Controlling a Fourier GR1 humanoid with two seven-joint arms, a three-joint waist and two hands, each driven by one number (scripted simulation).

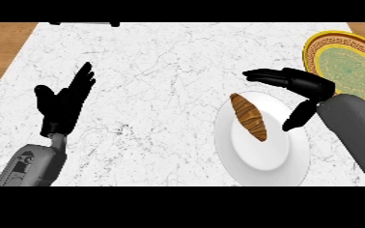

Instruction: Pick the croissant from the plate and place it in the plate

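Head view, croissant (249, 116) on white plate (274, 164), right hand (303, 87) perhaps just above

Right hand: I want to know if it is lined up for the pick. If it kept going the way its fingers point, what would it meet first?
The right hand points leftward, passing just above the croissant on the white plate. Beyond lies bare marble counter, then the left hand; height is unclear.

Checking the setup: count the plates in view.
2. A white plate at lower right holds the croissant; a yellow-rimmed green plate sits at the right edge, partly cut off. None seem hidden.
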